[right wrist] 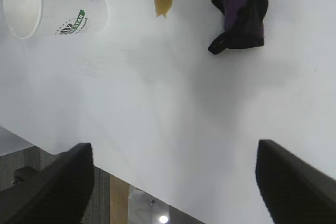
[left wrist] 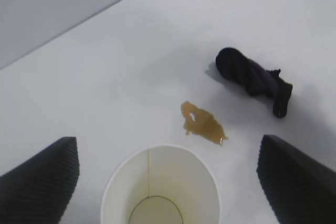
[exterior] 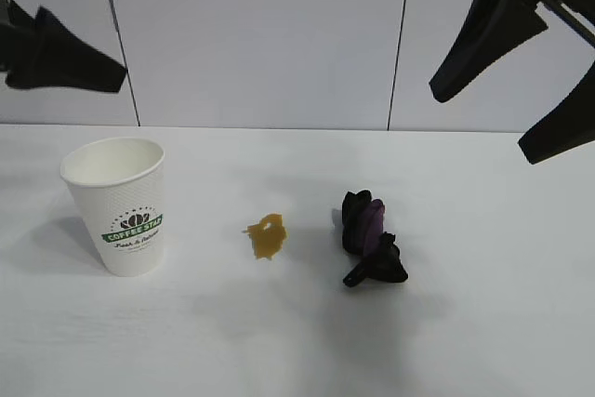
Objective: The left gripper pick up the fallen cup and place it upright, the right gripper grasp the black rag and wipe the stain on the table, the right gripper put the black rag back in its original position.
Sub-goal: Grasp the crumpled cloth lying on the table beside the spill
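Wide matte white bench (exterior: 279, 341), faint grain, back edge meeting grey panelled wall. Three things directly on top, strung roughly in a row parallel to back edge. Toward left end: white dimpled paper cup (exterior: 119, 206) w/ green logo, upright, mouth up, base on bench, soft shadow beside. Approx mid-bench: small amber-brown stain (exterior: 266, 235), irregular blotch, apart from cup, narrower than cup mouth. Just right of stain, not touching: bunched black rag (exterior: 370, 239) w/ purple fold showing, long axis pointing from back edge toward front edge. Front strip & right end of bench bare white. Near edge visible in right wrist view only, floor beyond.
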Controlling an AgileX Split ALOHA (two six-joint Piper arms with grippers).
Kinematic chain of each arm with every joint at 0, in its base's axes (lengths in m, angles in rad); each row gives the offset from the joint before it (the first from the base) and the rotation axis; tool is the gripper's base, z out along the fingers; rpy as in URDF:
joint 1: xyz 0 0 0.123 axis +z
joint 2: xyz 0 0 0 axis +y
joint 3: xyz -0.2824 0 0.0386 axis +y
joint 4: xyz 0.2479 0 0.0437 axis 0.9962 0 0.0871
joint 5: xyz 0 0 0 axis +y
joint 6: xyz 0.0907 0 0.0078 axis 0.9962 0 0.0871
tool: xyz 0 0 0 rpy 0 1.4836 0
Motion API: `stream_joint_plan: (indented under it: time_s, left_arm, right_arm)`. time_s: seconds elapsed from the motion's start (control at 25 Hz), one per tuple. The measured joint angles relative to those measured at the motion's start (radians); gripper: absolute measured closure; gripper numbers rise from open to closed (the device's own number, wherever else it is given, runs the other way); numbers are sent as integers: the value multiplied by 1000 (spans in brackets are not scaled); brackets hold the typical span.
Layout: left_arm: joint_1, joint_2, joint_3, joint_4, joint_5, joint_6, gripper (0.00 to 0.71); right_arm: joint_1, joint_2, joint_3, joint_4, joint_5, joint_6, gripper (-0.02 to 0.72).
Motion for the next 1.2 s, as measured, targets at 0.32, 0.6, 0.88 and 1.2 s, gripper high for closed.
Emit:
stream_joint_plan:
  time_s: [0.32,0.6,0.88,1.2]
  left_arm:
    - [0,-389,1,30,-69,-311,46]
    - [0,-742,1,169,-135,-495,46]
    - [0,-1048,1,495,-84,-879,46]
    - [0,-1218,1,1065,258,-1464,68]
  right_arm:
    - [0,0,0,0,0,0,126]
    - [0,0,0,1,0,0,126]
    - [0,0,0,1,0,0,126]
    - [0,0,0,4,0,0,126]
